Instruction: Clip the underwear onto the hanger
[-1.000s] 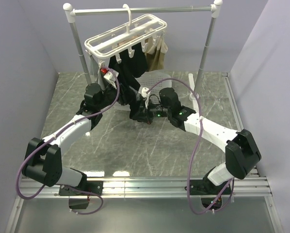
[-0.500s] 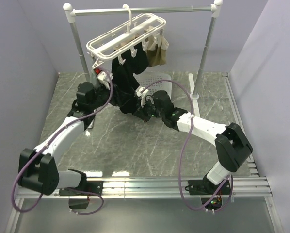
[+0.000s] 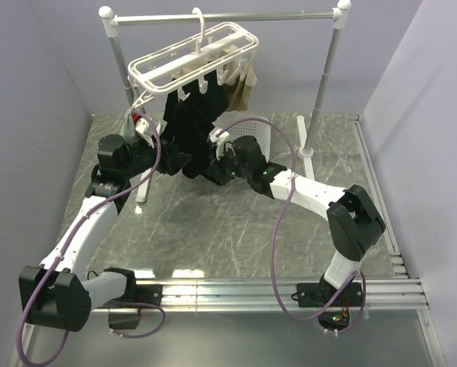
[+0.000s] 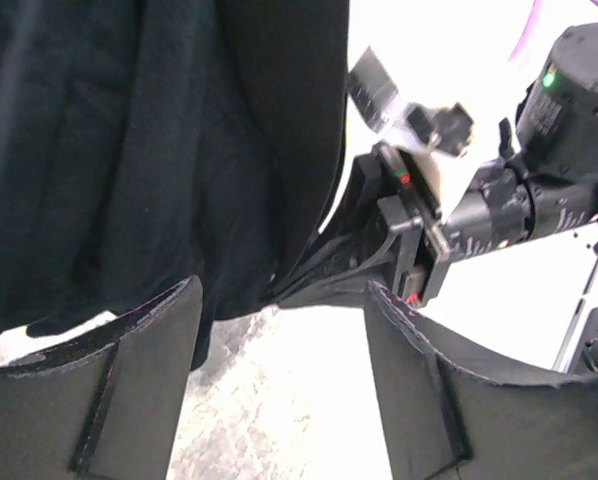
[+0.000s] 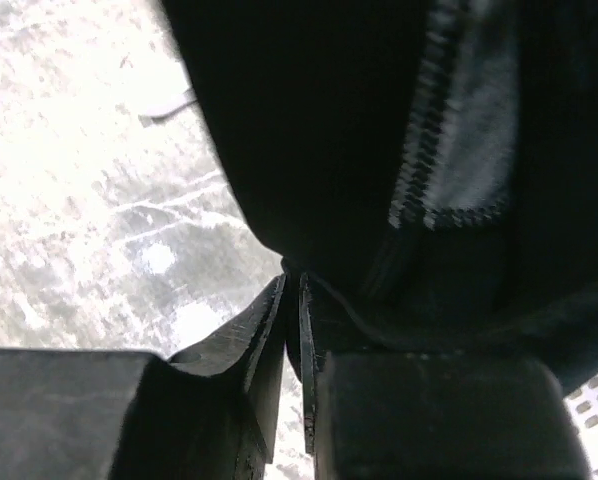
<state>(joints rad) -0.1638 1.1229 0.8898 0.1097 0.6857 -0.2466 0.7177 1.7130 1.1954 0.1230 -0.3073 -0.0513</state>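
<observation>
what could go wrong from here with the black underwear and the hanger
1. The right gripper pinches only a thin edge of the underwear; it could slip out.
2. The hanger hangs tilted on the rail; a harder pull may drag the fabric off it.
3. The left gripper is open, close to the right one; they might bump.

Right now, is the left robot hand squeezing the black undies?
No, the left gripper is wide open, with bare table showing between its fingers, and the underwear hangs just beyond them.
</observation>
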